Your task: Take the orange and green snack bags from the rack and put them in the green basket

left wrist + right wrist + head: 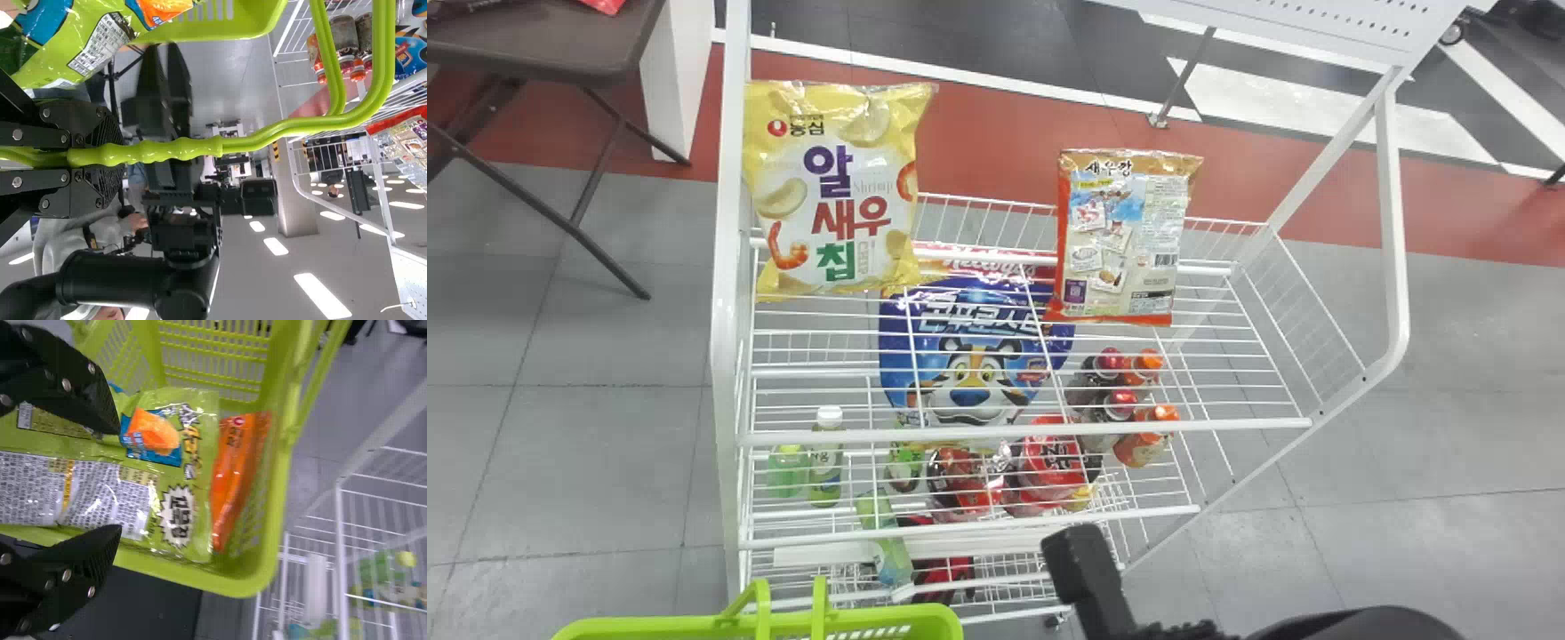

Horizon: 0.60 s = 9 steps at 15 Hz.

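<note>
The left gripper (110, 157) is clenched around the handle (180, 150) of the green basket (257, 20). The handle runs between its two fingers and out past their tips, forking into two bars.

The right gripper (1085, 564) is released: its fingers (90, 567) stand wide apart, pointing into the basket. The green snack bag (183, 470) lies in the basket, flat, reaching from the gap between those fingers to past their tips. An orange and blue patch (157, 433) on it sits just past one fingertip. Farther from the tips, beyond the end of the green bag, the orange snack bag (240, 477) lies inside the basket, near the wall.

Ahead of the right fingers stands the white wire rack (1014, 437). Red cups (1049, 467) are on a lower level, with bottles with red and orange caps (1129, 404) near them. A blue cereal bag (969, 356) lies farther ahead, below the upper wires. Farther out, an orange-edged bag (1125, 240) stands at the back of the upper shelf, and a big yellow bag (836, 187) stands to its left. Green bottles (824, 467) are low in the rack, to the left of the right fingers. Farthest off to the left is a brown folding table (551, 44).
</note>
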Motion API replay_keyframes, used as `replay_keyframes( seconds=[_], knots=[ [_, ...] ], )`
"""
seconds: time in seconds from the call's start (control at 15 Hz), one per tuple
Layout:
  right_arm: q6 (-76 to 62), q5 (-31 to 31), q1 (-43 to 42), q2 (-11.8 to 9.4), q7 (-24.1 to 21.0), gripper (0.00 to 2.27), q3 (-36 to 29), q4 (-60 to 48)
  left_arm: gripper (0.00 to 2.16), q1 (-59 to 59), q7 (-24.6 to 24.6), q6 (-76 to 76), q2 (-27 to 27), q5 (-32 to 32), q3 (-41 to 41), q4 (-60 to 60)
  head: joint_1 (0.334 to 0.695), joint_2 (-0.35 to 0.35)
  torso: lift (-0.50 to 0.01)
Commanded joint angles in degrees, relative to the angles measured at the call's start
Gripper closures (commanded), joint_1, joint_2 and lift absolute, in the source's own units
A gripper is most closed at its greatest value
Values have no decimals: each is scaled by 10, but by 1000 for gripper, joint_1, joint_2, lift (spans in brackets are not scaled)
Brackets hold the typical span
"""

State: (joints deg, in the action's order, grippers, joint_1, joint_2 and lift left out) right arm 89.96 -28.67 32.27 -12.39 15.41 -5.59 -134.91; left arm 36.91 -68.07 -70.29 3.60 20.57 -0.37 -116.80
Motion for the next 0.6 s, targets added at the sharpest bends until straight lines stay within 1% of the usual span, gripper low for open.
replay_keyframes(
  seconds=[0.0, 0.07, 0.13, 0.2, 0.33, 0.4, 0.53],
  knots=[
    [1, -21, 1, 5, 5, 66, -42, -32, 2148, 0, 0, 0, 0, 0, -1, 0, 695, -350, 0],
    [1, -30, 1, 10, 15, 66, -64, -46, 2145, 0, 0, 0, 0, 0, -1, 0, 695, -350, 0],
    [1, -33, 0, 19, 29, 66, -89, -60, 2145, 0, 0, 0, 0, 0, -1, 0, 695, -350, 0],
    [-40, -33, 0, 25, 42, 66, -108, -70, 2148, 0, 2, 0, 0, 0, -1, 0, 695, -350, 0],
    [-172, -24, 0, 26, 43, 66, -114, -76, 2148, -5, 4, 2, -1, -2, -7, 5, 695, -350, 0],
    [-257, -10, 2, 32, 43, 66, -113, -77, 2148, -6, 5, 2, -1, -3, -9, 7, 695, -350, 0],
    [-431, 44, 5, 44, 39, 66, -96, -67, 2148, -7, 4, 7, -1, -4, -10, 11, 695, -350, 0]
  ],
)
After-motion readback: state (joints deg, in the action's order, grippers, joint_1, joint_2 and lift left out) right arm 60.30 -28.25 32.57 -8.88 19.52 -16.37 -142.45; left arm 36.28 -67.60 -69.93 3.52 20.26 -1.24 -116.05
